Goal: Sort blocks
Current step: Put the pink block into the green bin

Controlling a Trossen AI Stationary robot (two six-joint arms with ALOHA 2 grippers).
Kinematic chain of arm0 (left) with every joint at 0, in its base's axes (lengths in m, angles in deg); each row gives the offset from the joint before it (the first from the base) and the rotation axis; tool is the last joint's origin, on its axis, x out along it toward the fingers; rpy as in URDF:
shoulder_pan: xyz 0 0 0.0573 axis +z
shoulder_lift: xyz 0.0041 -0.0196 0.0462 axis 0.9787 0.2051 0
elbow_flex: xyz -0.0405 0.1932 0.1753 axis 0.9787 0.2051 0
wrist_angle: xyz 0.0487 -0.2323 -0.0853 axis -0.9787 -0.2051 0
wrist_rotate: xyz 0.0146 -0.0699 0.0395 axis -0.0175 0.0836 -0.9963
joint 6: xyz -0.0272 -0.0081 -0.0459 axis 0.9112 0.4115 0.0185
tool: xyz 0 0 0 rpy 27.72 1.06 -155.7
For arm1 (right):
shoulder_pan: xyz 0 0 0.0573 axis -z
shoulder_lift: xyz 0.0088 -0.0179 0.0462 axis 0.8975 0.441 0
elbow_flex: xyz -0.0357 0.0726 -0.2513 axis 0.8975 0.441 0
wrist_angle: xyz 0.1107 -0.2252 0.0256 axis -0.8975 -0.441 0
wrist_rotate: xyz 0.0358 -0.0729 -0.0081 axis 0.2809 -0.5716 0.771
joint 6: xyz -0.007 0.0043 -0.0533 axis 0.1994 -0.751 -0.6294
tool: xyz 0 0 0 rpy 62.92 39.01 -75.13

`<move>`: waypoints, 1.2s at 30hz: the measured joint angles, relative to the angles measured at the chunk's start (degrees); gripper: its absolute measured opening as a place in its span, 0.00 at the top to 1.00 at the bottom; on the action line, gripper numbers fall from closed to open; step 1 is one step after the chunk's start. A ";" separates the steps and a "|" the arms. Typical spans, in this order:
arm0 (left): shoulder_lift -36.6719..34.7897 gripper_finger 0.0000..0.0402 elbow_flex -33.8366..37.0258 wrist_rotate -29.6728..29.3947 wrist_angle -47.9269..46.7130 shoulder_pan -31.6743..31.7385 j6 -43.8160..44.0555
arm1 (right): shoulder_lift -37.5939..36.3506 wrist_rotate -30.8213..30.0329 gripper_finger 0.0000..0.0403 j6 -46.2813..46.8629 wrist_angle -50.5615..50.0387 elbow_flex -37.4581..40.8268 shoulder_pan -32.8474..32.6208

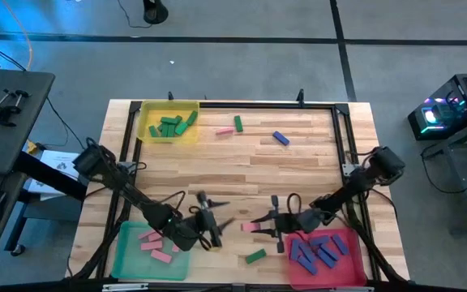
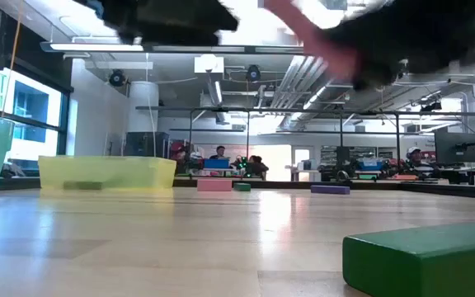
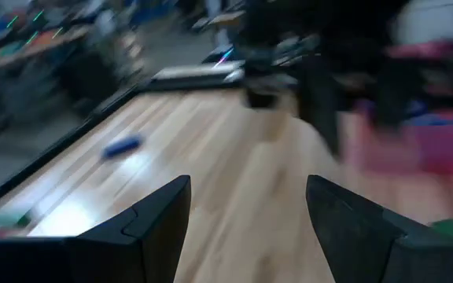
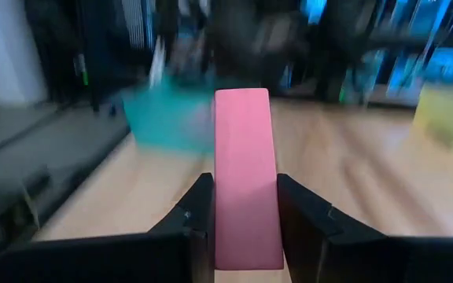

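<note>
A pink block (image 4: 246,177) is held lengthwise between the fingers of the right gripper (image 1: 264,226), near the front edge of the table (image 1: 314,154) and beside the pink-red tray (image 1: 349,272). The left gripper (image 3: 246,212) is spread wide and empty beside the green tray (image 1: 128,258). A green block (image 1: 255,256) lies just in front of the right gripper.

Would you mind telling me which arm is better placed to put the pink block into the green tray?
Probably the left: its open tool is empty beside the green tray. The right tool grips the pink block, so a handover seems likely.
</note>
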 joint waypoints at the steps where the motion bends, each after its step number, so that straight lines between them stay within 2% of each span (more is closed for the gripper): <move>1: 1.31 0.40 0.00 1.59 4.72 0.00 -4.01 | -1.20 -0.81 0.81 -1.77 1.58 0.07 -0.72; 4: 5.78 0.40 0.00 6.79 19.86 0.36 -13.21 | -3.19 -2.51 0.81 -6.15 4.06 -0.98 -2.18; 7: 9.32 0.40 -0.13 11.66 33.09 1.05 -18.29 | -2.99 -3.88 0.81 -9.05 3.63 -2.65 -3.11; 12: 13.08 0.40 -0.62 20.18 45.50 2.39 -21.26 | -3.10 -6.48 0.81 -11.19 2.79 -4.63 -3.60; 17: 13.80 0.40 -1.70 23.70 46.72 3.10 -21.39 | -3.10 -6.43 0.81 -11.69 3.44 -4.91 -3.64; 27: 13.77 0.42 -2.10 23.57 49.29 2.99 -23.83 | -3.10 -6.32 0.81 -11.59 3.40 -4.91 -3.64; 31: 13.77 0.51 -2.10 23.53 50.46 2.99 -23.93 | -3.10 -6.27 0.81 -11.58 3.27 -4.91 -3.64; 36: 13.75 0.69 -2.10 23.41 50.48 2.99 -24.38 | -3.10 -5.54 0.81 -11.37 3.20 -4.91 -3.64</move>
